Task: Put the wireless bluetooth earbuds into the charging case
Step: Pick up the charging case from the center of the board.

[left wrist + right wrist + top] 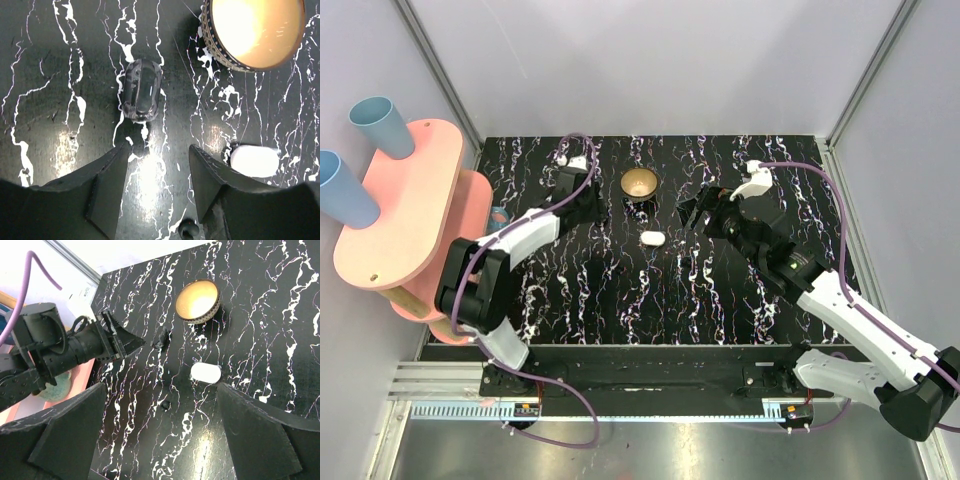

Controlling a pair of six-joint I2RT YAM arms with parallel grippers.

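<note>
The white charging case [652, 239] lies shut on the black marbled table, just below the brass bowl. It also shows in the left wrist view [254, 161] and the right wrist view [205, 372]. No white earbuds show. A dark translucent oval piece [142, 90] lies ahead of my left gripper [160, 150], and a tiny dark piece [166, 403] lies nearer. My left gripper [588, 205] is open and empty, left of the case. My right gripper [692, 212] is open and empty, right of the case and above the table [161, 390].
The brass bowl [639, 183] stands at the back middle and looks empty [255, 30]. A pink three-tier stand [400, 215] with two blue cups [380, 125] stands off the table's left edge. White walls close in the back and sides.
</note>
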